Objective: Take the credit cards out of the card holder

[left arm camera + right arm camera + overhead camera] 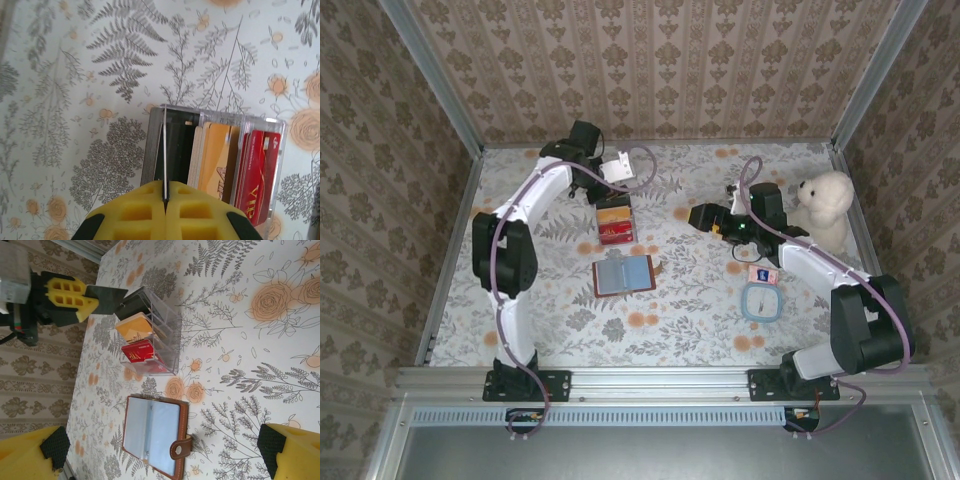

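**One card held over the clear box, the card holder open beside it**

The left gripper (86, 299) is clamped on a single card (107, 297) directly above the clear box (150, 335). It is probably about to drop the card into the box's dark compartment, at the end away from the card holder (155, 437). The orange cards (134, 326) and red cards (140, 354) stand in their own slots of the box.

The card holder lies flat and open on the near side of the box, close but not touching. Its bluish-grey inner face is up, which leaves the pockets reachable from above. The right gripper (708, 216) hovers well to the right of the box, jaws spread wide and empty, likely free for the next pull.

The right wrist view gives the card's broad dark face and the holder's snap strap. The left wrist view gives the card edge-on, a thin line between the yellow fingers (135, 215), in line with the dark compartment. Whether any cards remain in the holder I cannot tell.
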